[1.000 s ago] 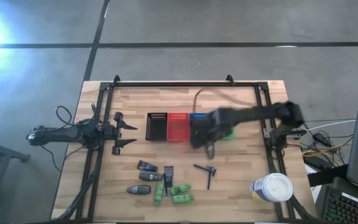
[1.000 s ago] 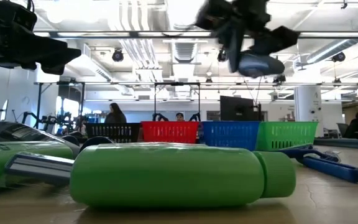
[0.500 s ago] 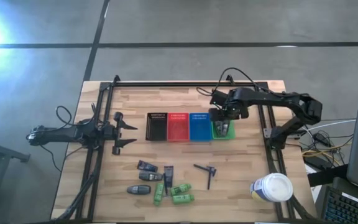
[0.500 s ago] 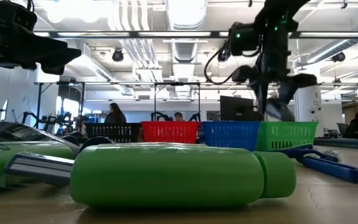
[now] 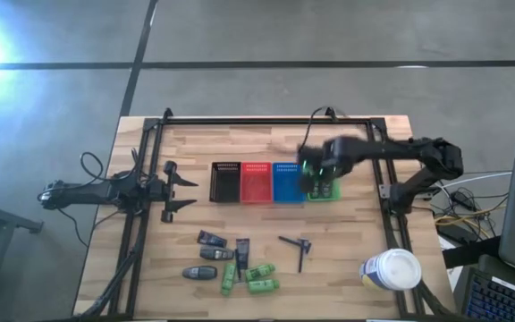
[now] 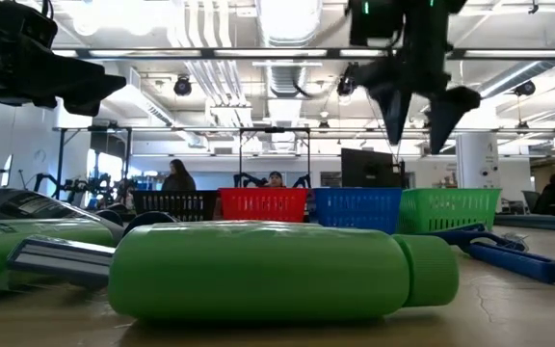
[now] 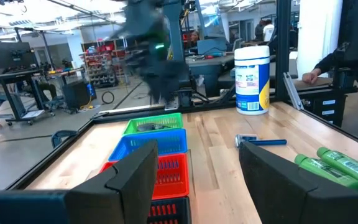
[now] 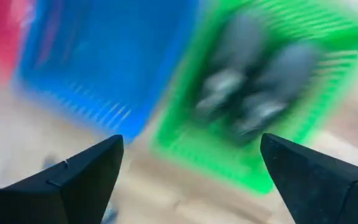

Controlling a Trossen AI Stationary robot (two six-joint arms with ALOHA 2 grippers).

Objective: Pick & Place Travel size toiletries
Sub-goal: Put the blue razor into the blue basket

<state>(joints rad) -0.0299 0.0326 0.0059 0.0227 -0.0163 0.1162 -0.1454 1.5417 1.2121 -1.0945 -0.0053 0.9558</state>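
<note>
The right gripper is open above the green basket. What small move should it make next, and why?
Probably swing back toward the loose toiletries. The right gripper hangs open and empty over the green basket, which holds two dark grey containers. Green bottles lie on the table.

- You have two dark grey oval containers (image 8: 253, 87) lying side by side inside the green mesh basket (image 5: 321, 193); both are blurred in the right wrist view.
- In front of the basket row, three bright green little plastic bottles (image 5: 259, 272) lie on their sides in a loose cluster, one of them (image 6: 277, 270) filling the foreground of the low view.
- Just beside those, away from the green basket, lie two dark tubes (image 5: 211, 238) and two more dark grey ovals (image 5: 200, 273).
- Between the cluster and the green basket you see thin black stick-like pieces (image 5: 298, 247) lying crossed.
</note>
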